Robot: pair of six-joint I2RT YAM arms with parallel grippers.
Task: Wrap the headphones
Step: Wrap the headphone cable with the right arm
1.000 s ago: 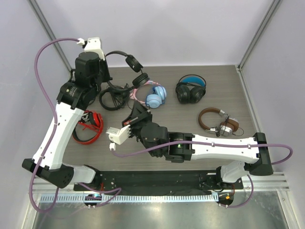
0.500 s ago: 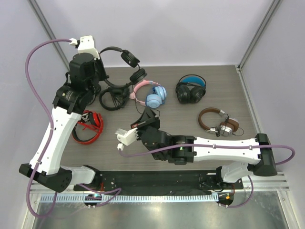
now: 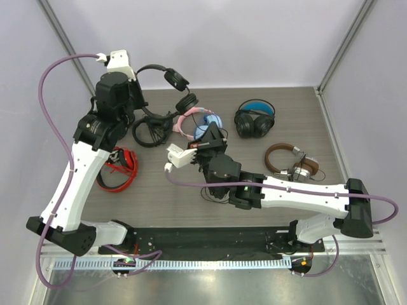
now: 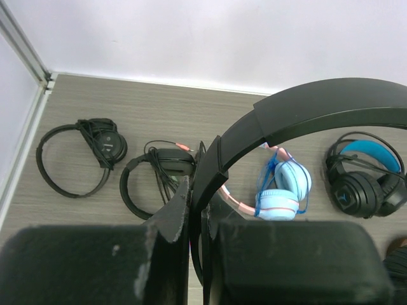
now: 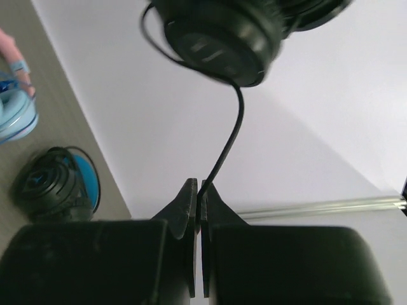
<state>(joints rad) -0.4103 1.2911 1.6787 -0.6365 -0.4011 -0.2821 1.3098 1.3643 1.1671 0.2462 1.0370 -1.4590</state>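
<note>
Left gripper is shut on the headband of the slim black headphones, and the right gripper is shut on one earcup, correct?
Not quite. The right gripper is shut on the thin cable hanging below the earcup, not on the earcup itself; the right wrist view shows it. The left gripper is indeed shut on the headband of the headphones.

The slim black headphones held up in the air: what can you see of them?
The headphones are all black and look like matte plastic. They have a thin curved headband, small round flat earcups and a thin cable. They hang above the far left of the table without touching it. The left tool is shut on the headband near its middle. The right tool pinches the cable a little way below one earcup.
</note>
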